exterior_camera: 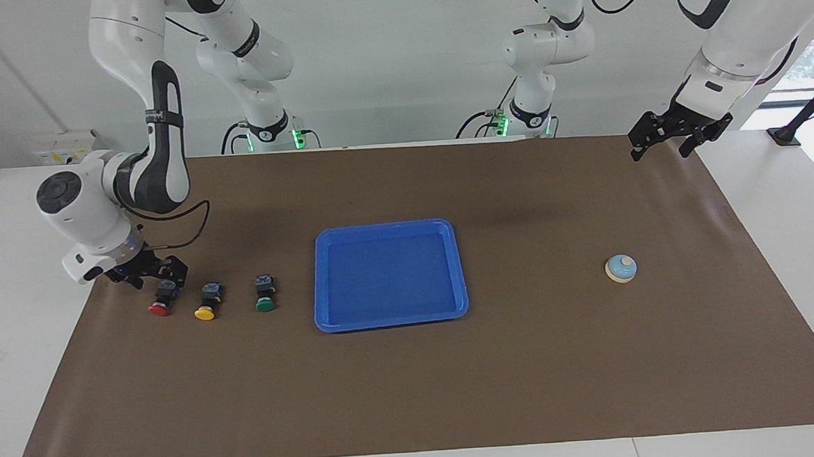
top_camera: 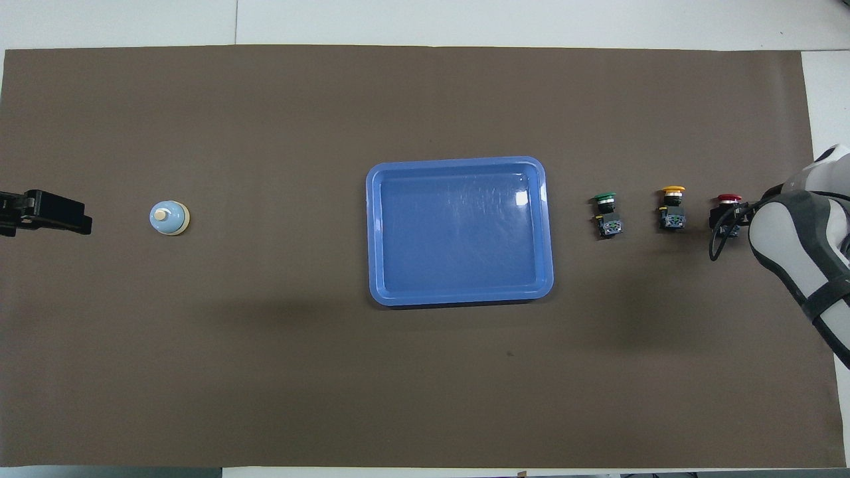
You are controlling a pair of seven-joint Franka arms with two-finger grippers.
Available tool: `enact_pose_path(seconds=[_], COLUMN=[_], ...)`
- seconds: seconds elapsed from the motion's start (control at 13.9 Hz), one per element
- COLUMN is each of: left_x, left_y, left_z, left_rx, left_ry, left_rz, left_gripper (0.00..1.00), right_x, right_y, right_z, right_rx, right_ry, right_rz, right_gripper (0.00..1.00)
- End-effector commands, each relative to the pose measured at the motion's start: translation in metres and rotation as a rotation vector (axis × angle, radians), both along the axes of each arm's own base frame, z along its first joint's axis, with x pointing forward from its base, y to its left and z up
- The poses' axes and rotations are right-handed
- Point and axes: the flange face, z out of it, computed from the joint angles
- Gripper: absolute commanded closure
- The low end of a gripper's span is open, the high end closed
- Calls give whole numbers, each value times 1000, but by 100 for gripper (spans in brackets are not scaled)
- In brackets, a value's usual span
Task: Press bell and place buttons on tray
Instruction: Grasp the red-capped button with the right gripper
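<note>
Three buttons lie in a row on the brown mat, toward the right arm's end: red (exterior_camera: pixel 159 309), yellow (exterior_camera: pixel 204 313) and green (exterior_camera: pixel 265 305), the green one closest to the tray. The blue tray (exterior_camera: pixel 386 226) sits mid-table with nothing in it. The light-blue bell (exterior_camera: pixel 621 268) stands toward the left arm's end. My right gripper (exterior_camera: pixel 164 277) is down low and open at the red button's (top_camera: pixel 728 198) black body; I cannot tell whether they touch. My left gripper (exterior_camera: pixel 659 148) hangs open in the air over the mat's left end, well apart from the bell (top_camera: pixel 170 218).
The brown mat (exterior_camera: pixel 416 395) covers most of the white table. The right arm's forearm and cable (top_camera: pixel 797 245) overhang the mat's end beside the red button. The tray's rim (top_camera: pixel 458 161) lies a short way from the green button (top_camera: pixel 605 214).
</note>
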Motion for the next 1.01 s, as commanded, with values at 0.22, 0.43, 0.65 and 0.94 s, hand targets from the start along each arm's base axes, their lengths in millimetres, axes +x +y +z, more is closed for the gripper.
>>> enact_pose_path(seconds=[0.22, 0.43, 0.65, 0.94], left_x=[-8, -8, -8, -8], left_y=[1, 1, 0, 1], left_z=[4, 4, 4, 4], left_rx=[3, 3, 3, 3], left_ry=[7, 7, 5, 7], left_rz=[12, 13, 10, 12], left_gripper=[0, 0, 0, 0], right_x=[-8, 1, 26, 44], right_y=[-7, -7, 27, 154], right_z=[-15, 0, 47, 57], right_rx=[1, -3, 4, 5], right_ry=[-2, -17, -27, -18], right_rz=[-11, -8, 40, 37], right_gripper=[76, 100, 100, 100])
